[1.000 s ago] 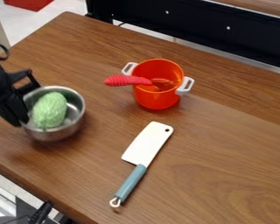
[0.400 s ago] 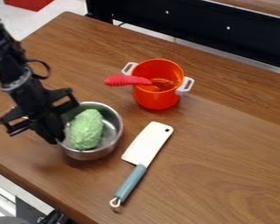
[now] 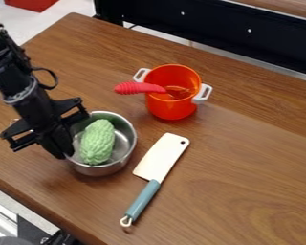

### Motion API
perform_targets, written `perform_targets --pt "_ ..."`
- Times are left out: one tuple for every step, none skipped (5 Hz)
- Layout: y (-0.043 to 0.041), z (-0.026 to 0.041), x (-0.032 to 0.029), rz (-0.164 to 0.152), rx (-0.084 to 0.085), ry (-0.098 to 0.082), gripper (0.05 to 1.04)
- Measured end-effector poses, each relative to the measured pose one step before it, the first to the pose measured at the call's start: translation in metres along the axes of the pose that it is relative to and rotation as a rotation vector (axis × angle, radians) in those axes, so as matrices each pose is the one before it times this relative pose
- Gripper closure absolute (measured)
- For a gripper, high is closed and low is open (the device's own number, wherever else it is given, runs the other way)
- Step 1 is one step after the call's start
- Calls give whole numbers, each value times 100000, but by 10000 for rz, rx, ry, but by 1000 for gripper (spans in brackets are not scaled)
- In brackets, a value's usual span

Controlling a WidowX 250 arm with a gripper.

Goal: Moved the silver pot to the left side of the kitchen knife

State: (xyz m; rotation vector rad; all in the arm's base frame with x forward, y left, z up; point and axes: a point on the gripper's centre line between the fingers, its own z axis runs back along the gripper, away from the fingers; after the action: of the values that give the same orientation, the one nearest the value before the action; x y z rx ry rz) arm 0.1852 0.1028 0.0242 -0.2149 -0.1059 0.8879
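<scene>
The hand (image 3: 65,149) is clamped on the rim of the silver pot (image 3: 120,161), which has a green bumpy thing (image 3: 97,142) inside. The pot is just to the left of the knife (image 3: 159,159), near the worktop's (image 3: 245,172) lower left edge.

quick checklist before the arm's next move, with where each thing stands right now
1. Silver pot left of the kitchen knife in the view: ok
2. Strip of table visible between pot and blade: ok
3. Green textured item inside the silver pot: ok
4. Orange pot apart from the silver pot: ok
5. Gripper away from the silver pot's side, ready to withdraw: not ok, it is right at the pot's left side
6. Silver pot's base flat on the table: ok
</scene>
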Motion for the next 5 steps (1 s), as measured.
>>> perform_targets --pt "365 153 -213 99 -95 223 1018" --pt "113 7 77 55 67 -73 941" --pt "-69 113 522 -136 3 -195 754" --pt "33 23 289 67 68 37 485" --pt "5 223 -169 -93 -15 284 203"
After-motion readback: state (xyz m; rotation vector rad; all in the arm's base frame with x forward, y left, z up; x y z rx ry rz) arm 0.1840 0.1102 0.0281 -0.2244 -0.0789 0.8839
